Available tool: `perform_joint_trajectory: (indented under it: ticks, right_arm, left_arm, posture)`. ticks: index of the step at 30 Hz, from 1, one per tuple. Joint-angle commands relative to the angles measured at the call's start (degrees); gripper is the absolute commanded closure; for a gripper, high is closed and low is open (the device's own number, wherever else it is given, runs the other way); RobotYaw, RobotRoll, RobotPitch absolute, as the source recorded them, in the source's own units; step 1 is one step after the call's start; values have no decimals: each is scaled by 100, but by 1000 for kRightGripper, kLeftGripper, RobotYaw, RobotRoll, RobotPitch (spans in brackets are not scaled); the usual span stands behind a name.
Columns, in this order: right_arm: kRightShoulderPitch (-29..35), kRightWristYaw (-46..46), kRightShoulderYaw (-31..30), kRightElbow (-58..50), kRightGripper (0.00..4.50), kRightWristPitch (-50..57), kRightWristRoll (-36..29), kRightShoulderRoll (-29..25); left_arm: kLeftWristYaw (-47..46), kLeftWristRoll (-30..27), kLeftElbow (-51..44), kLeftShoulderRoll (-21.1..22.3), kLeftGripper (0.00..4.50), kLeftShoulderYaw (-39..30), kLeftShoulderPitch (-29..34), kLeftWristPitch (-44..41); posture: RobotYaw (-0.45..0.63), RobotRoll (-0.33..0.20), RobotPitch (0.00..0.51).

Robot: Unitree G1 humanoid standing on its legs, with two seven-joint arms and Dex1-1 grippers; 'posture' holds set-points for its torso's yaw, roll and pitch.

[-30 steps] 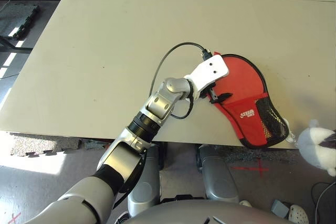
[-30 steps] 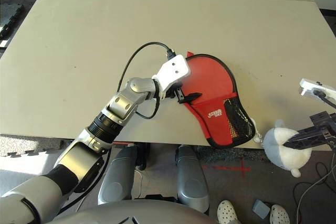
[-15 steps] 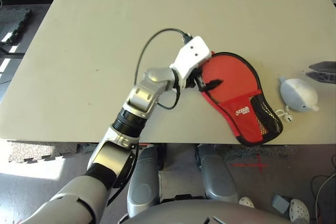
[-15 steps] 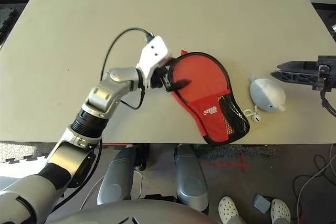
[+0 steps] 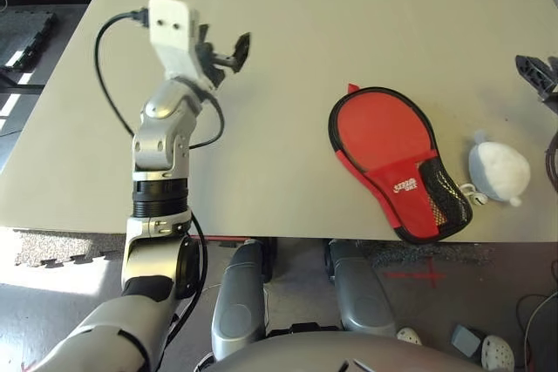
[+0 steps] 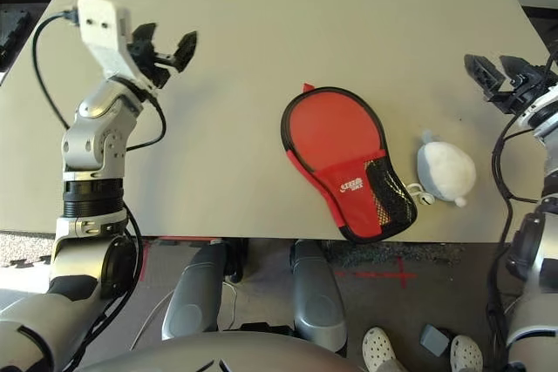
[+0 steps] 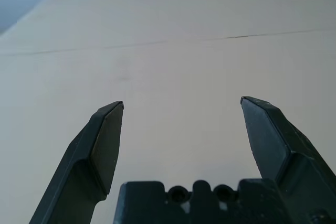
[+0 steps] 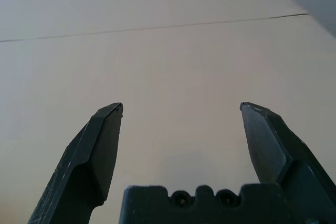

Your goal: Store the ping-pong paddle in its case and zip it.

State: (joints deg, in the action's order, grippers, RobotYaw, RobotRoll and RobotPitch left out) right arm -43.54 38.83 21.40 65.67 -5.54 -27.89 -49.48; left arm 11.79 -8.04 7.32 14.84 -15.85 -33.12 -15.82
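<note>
The case (image 5: 384, 152) lies flat on the table near its front edge, red side up, black zipper rim all round, mesh pocket and white logo at its narrow end. The ping-pong paddle is hidden. My left gripper (image 5: 224, 45) hangs open and empty above the table's far left, well apart from the case; the left wrist view has its fingers (image 7: 107, 140) spread over bare tabletop. My right gripper (image 6: 493, 71) is open and empty at the right edge, beyond the case; its fingers (image 8: 105, 145) also frame bare table.
A white fluffy ball (image 5: 499, 172) with a small cord rests on the table (image 5: 349, 23) just right of the case's narrow end. The case's tip reaches the table's front edge. A seam crosses the far tabletop.
My left gripper has left the case's rim and swung up to the far left. My right gripper set the white ball on the table, opened and drew back.
</note>
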Motion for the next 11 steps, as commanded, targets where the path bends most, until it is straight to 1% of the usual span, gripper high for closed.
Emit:
perform_joint_trajectory:
  ticks: [1, 7, 11]
  right_arm:
    - [146, -493, 232, 151, 53, -540, 198, 102]
    - [231, -987, 385, 186, 53, -1024, 407, 209]
    - [238, -1092, 450, 197, 53, -1132, 482, 272]
  left_arm:
    - [-346, 82, 153, 86, 0, -236, 214, 588]
    - [-594, 89, 513, 214, 0, -373, 336, 1237]
    - [-668, 74, 759, 270, 0, -381, 318, 1446]
  posture:
    - [7, 0, 279]
    - [16, 0, 282]
    - [12, 0, 277]
